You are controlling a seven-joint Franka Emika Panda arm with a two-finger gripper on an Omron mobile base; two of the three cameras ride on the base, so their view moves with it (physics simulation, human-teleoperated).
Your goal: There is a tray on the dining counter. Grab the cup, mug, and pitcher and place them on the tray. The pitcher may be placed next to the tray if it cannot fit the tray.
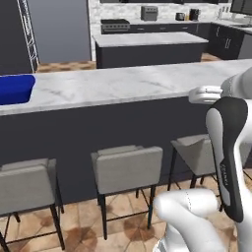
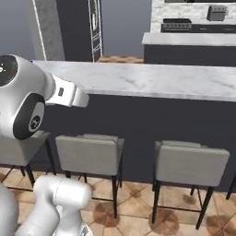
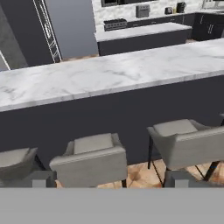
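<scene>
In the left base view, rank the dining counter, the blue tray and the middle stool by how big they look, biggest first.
1. The dining counter, spanning the whole width.
2. The middle stool; it stands nearer the camera, so this may flatter it.
3. The tray, though the left edge cuts it off, so its full size is unsure.

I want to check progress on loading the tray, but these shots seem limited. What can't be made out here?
- Tray: left base view, cut off by the left edge, so its contents stay unknown.
- Dining counter: right base view, its left end hidden behind the robot arm.
- Items on the far back counter: hand view, too small to identify.
</scene>
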